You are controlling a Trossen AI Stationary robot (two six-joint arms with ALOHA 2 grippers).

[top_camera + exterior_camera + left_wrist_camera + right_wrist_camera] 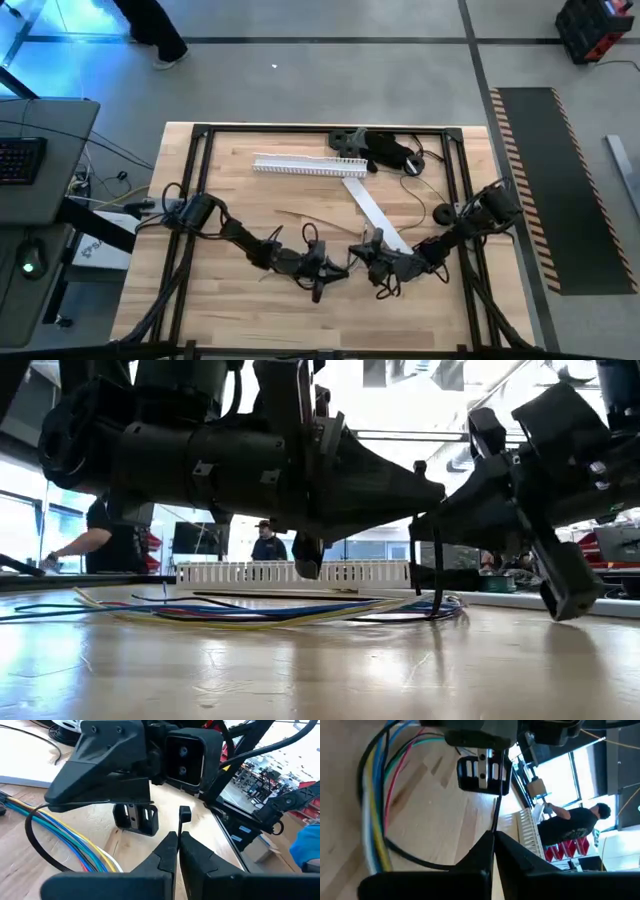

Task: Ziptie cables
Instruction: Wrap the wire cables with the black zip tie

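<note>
Biggest worry here: both arms are crowded nose to nose near the front middle of the wooden surface (240, 300), so one wrong nudge could knock them together or yank the tie loose.

The left gripper (176, 837) is clenched, fingers pressed together with the zip tie between them, its small head sticking up. The right gripper (493, 836) is clamped on a thin black zip tie (496, 812) that loops round the cables (375, 795). That strap is slick, narrow plastic and could slide out under pull.

The cables lie flat on the surface between the two grippers: floppy, glossy, thin wires in blue, yellow, green, red and white, splayed at the ends. Loose like that, one could easily slip outside the loop before it tightens.

A white slotted plastic duct (310, 166) sits well behind, rigid and comb-edged.
</note>
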